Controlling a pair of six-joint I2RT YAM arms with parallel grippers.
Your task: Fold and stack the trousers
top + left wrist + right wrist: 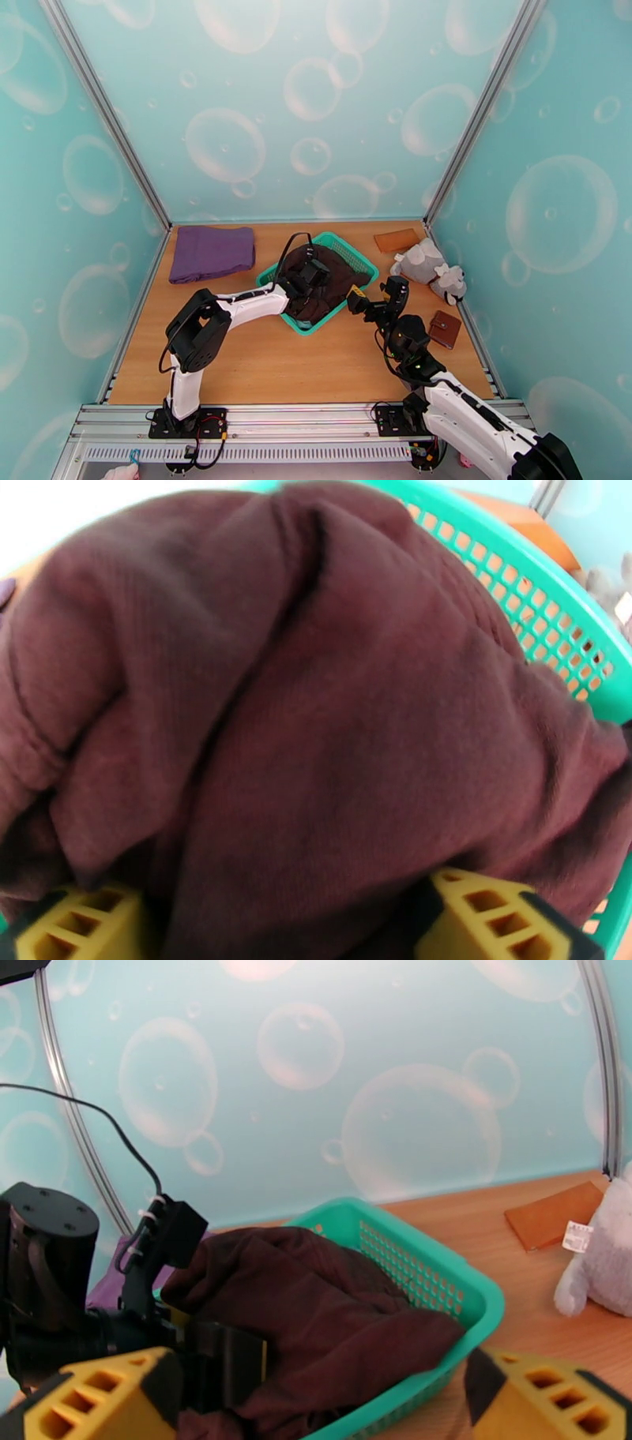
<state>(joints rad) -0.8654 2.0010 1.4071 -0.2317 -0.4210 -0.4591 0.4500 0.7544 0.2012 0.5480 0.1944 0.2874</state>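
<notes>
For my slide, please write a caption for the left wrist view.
Left end effector, jaws apart, astride the brown trousers heaped in the green mesh basket.

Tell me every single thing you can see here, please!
trousers: one pair, dark brown, bunched up in the basket
basket: one, green mesh, middle of the table
cloth: one, purple, folded, far left corner
flat pouch: one, orange-brown, far right corner
stuffed toy: one as far as I can tell, grey and white, right edge
wallet: one, brown, right edge, nearer than the toy
table: one, light wood, under everything
left gripper: one, yellow fingers, either side of a fold of the trousers; grip unclear
right gripper: one, yellow fingers, open, beside the basket
</notes>
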